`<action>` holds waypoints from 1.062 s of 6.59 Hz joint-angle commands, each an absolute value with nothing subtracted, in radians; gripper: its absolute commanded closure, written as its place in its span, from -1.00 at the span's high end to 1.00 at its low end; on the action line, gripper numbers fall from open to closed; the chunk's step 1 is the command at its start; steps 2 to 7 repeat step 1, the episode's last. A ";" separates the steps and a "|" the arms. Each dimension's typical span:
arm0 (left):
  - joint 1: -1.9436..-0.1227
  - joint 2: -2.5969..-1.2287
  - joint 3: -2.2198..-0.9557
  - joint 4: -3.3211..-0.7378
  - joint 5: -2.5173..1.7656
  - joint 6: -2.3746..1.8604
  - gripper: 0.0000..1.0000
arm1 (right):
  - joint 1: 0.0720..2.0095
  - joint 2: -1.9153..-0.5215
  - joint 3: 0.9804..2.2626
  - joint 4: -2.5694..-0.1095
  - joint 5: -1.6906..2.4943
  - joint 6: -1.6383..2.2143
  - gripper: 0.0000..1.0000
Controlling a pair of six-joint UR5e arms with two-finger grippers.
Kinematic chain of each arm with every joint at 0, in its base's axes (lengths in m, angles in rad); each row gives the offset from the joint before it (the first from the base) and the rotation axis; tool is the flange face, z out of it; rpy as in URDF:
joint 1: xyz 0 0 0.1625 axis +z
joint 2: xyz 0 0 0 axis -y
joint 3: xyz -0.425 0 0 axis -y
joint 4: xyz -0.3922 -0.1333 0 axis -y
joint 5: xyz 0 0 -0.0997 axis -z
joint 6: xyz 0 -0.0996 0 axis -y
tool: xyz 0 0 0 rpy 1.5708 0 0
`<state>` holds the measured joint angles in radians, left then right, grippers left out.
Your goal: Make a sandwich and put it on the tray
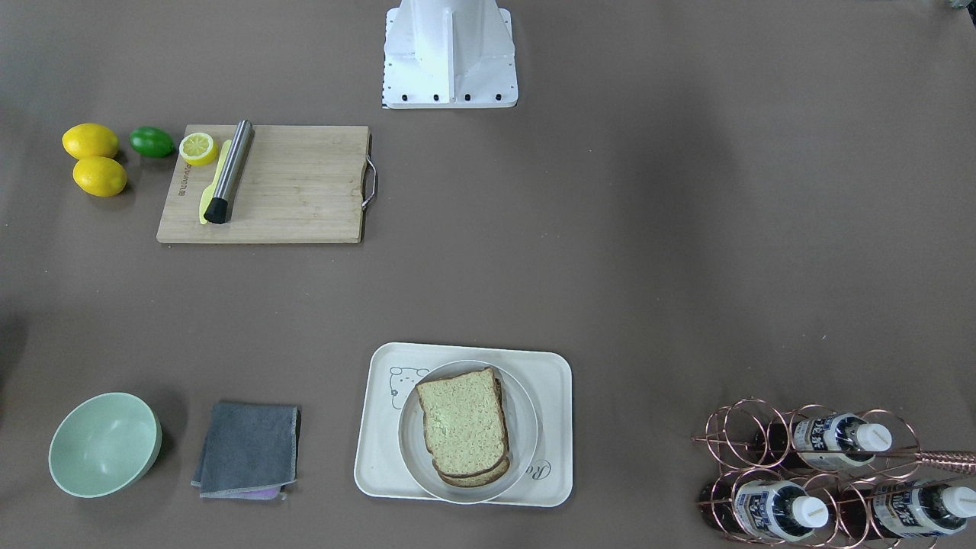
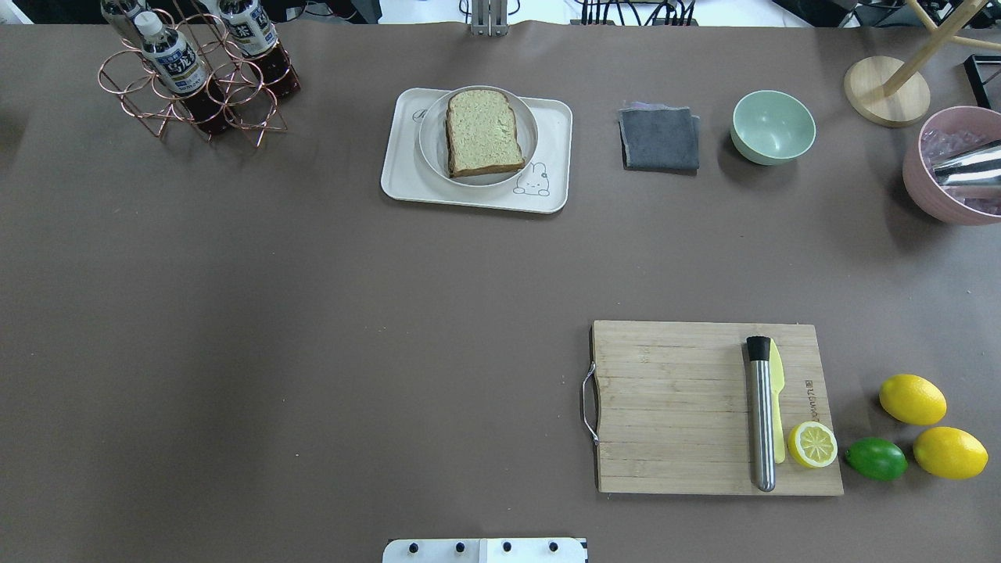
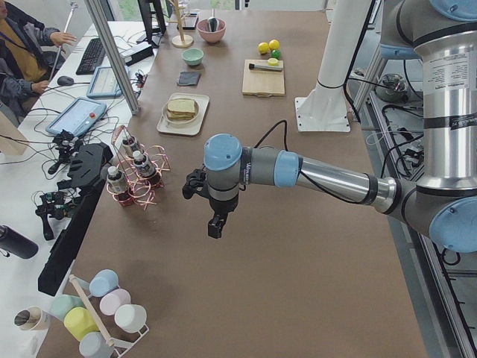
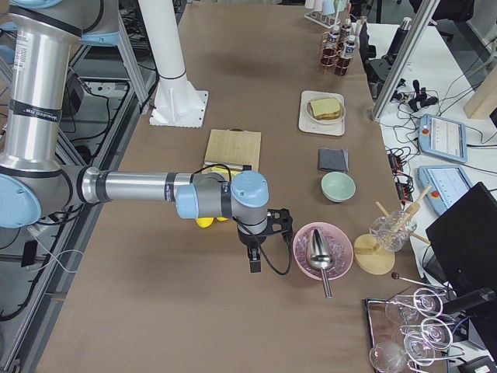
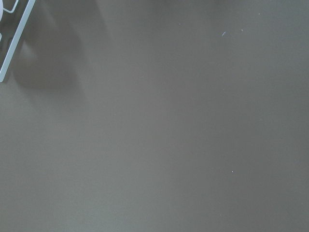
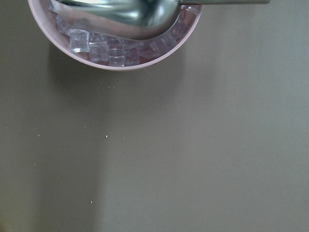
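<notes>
Two slices of speckled bread with dark crusts are stacked as a sandwich (image 1: 463, 427) on a round white plate (image 1: 526, 446). The plate rests on the cream tray (image 1: 554, 396). No egg shows. The stack also shows in the overhead view (image 2: 483, 131), on the tray (image 2: 407, 180). My left gripper (image 3: 215, 227) hangs over bare table near the bottle rack, far from the tray. My right gripper (image 4: 254, 264) hangs beside the pink bowl. Both show only in the side views, so I cannot tell whether they are open or shut.
A wooden cutting board (image 2: 672, 407) carries a steel muddler (image 2: 761, 414), a yellow knife and a lemon half (image 2: 812, 444). Two lemons and a lime (image 2: 876, 458) lie beside it. A grey cloth (image 2: 659, 138), a green bowl (image 2: 773, 126), a pink ice bowl (image 2: 950, 168) and a bottle rack (image 2: 195, 74) line the far edge.
</notes>
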<state>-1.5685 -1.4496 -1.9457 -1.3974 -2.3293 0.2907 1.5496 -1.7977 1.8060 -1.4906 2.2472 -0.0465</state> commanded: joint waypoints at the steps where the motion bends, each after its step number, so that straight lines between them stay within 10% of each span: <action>1: -1.554 -1.471 -1.937 -1.393 -2.329 0.287 0.94 | 1.549 -1.795 1.798 -1.489 2.243 -0.049 1.00; 7: -1.554 -1.471 -1.937 -1.393 -2.329 0.287 0.94 | 1.549 -1.795 1.798 -1.489 2.243 -0.049 1.00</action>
